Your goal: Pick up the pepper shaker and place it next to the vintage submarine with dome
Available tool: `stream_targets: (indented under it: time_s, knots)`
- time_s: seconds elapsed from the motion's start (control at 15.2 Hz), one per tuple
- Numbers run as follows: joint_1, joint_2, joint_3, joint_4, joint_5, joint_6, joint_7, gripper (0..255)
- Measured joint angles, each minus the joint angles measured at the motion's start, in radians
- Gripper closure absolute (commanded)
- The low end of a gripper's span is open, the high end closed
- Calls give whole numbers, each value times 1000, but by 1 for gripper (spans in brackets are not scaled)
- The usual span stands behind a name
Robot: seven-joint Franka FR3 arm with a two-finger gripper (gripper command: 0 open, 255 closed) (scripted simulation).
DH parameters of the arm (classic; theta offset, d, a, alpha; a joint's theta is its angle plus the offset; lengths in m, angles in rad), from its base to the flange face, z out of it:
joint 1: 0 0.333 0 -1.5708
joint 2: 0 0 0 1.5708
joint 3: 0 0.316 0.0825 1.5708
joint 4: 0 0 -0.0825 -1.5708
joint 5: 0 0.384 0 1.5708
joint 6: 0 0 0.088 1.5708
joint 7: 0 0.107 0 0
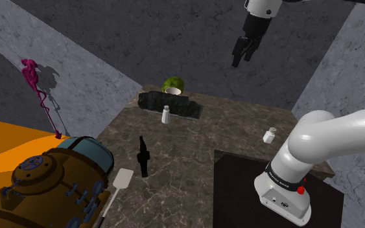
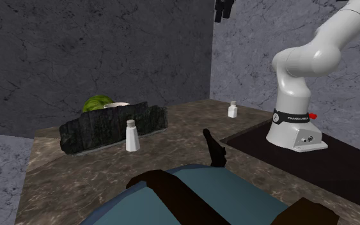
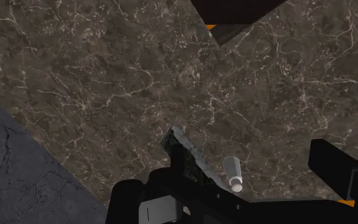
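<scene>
Desk (image 1: 174,201): dark brown marble, thin white veins. Submarine (image 1: 45,184): rusty brown hull, blue fittings, teal dome (image 1: 87,149). Shaker (image 1: 166,114) at the far edge and second shaker (image 1: 270,135): white, grey caps. Bottle (image 1: 143,157) black. Spatula (image 1: 121,179) white. Block (image 1: 168,103) black, pale speckles. Round thing (image 1: 172,85) behind it green. Figurine (image 1: 35,81) magenta. Claw (image 1: 241,60) black; arm (image 1: 330,133) white, dark joints. Stand (image 1: 239,194) near-black. Walls (image 1: 109,32) grey, veined.
</scene>
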State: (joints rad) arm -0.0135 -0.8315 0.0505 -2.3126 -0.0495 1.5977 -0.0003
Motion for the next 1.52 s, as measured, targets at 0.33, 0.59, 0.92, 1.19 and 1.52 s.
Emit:
stream_targets:
  time_s: [0.33,0.59,0.92,1.19,1.52]
  knots:
    - [4,76,-8,-31,4,102,-12,0]
    - [12,167,-15,-63,12,221,-25,0]
    - [21,325,-21,-66,24,377,-45,0]
    - [30,470,-21,-45,36,497,-59,0]
    - [40,655,-22,10,52,623,-85,0]
